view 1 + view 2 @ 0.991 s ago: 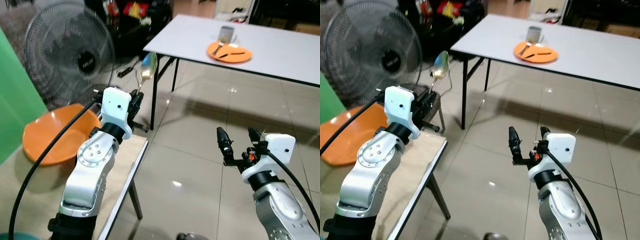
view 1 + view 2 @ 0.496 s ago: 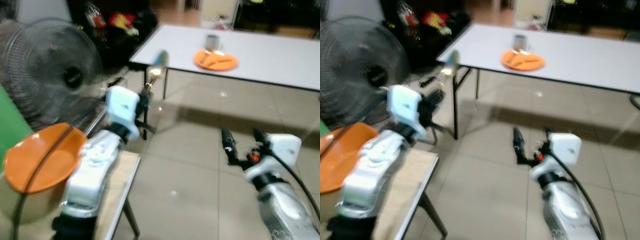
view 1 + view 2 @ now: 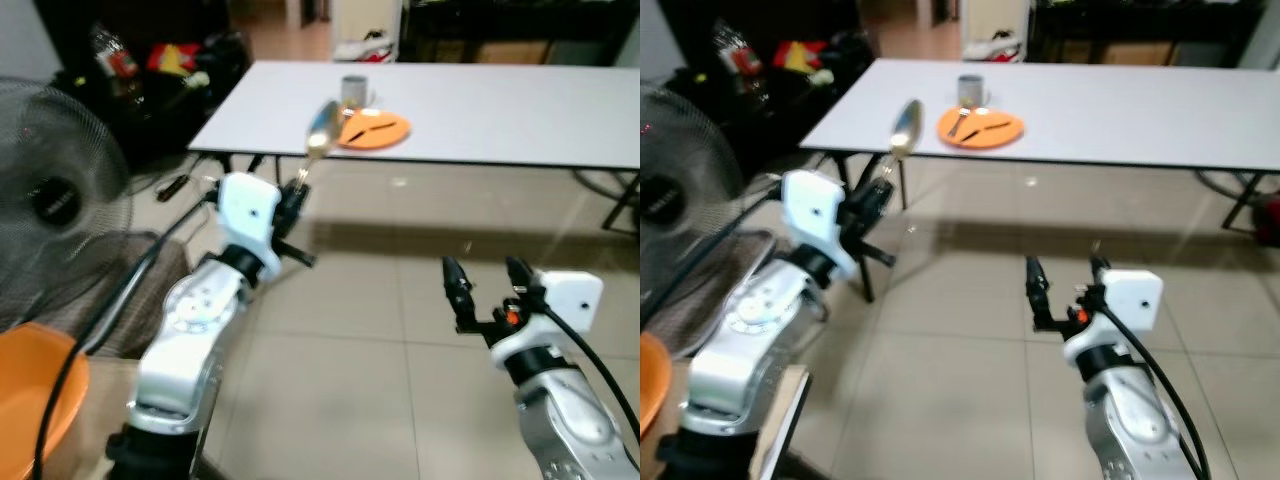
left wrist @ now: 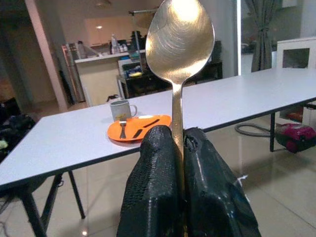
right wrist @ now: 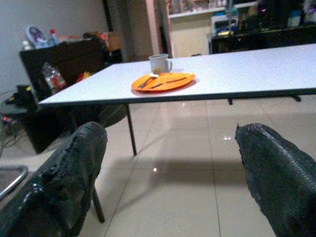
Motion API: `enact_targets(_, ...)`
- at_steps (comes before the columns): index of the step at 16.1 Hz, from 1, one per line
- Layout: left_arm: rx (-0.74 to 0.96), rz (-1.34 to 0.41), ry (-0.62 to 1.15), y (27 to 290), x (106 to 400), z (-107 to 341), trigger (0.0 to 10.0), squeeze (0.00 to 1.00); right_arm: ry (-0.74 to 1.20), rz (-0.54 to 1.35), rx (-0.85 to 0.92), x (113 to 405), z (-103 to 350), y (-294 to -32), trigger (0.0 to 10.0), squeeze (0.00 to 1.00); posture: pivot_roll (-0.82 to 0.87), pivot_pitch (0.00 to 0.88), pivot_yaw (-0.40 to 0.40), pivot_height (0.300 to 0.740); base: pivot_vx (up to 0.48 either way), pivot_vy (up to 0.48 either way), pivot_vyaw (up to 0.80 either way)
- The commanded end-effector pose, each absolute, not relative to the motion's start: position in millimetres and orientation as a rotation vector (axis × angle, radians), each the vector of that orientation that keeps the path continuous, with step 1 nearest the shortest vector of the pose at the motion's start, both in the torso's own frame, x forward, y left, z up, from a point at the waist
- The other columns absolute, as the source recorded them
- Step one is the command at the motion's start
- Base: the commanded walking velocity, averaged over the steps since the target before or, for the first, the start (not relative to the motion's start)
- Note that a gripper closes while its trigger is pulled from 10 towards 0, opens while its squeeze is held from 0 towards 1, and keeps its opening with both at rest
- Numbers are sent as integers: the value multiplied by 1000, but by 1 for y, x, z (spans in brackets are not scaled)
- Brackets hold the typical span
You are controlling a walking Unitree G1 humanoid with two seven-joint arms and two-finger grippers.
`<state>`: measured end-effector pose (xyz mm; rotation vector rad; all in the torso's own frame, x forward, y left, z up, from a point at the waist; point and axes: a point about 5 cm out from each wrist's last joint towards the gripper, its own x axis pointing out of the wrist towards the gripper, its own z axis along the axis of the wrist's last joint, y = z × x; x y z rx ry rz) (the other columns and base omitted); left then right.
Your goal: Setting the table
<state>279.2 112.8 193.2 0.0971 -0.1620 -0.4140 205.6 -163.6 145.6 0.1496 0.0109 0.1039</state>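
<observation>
Left gripper [image 3: 296, 192] was raised at chest height in front of the robot, fingers [image 4: 158, 187] clamped tight on the handle of a metal spoon [image 4: 179, 47]. Spoon stood upright, bowl on top, well above the fingertips. In the left eye view the bowl overlapped the near edge of the white worktop [image 3: 500, 105], but the spoon was held in the air well short of it, over the tiled floor [image 3: 380, 340].

On the worktop, near its left end: an orange plate [image 3: 375, 129] with a fork [image 5: 146, 82] and a dark utensil [image 5: 163, 83] lying on it, type not clear. A grey mug [image 3: 353, 90] sat just behind the plate, at its far left side, handle toward the right.

Right gripper [image 3: 488, 290] was held low and forward over the floor, fingers [image 5: 69, 173] spread wide apart, nothing between them. Right wrist view looked straight across the floor at the worktop and plate.

Left side of the scene: a standing fan [image 3: 55, 215], dark clutter [image 3: 150, 70] against the far wall, and the rim of an orange dish [image 3: 35, 400] at the bottom left corner. A black cable [image 3: 110, 310] ran along the left arm.
</observation>
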Motion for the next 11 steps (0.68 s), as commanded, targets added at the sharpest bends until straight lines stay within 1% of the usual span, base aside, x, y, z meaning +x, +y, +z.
enact_targets(1, 97, -413, -168, 112, 281, 195, 10000, 0, -17, 103, 139, 205, 151, -165, 10000, 0, -44, 0, 36, 740, 356, 0, -550)
enact_targets(4, 112, -354, -141, 119, 286, 191, 10000, 0, -11, 96, 113, 207, 150, -166, 10000, 0, -42, 0, 35, 740, 366, 0, 0)
enact_targets(8, 154, -285, -60, 142, 285, 171, 10000, 0, 17, 72, -33, 215, 140, -166, 10000, 0, -26, 0, 20, 740, 361, 0, 0)
enact_targets(11, 184, -265, -14, 150, 279, 157, 10000, 0, 40, 91, 16, 216, 138, -169, 10000, 0, -19, 0, 4, 740, 356, 0, 0)
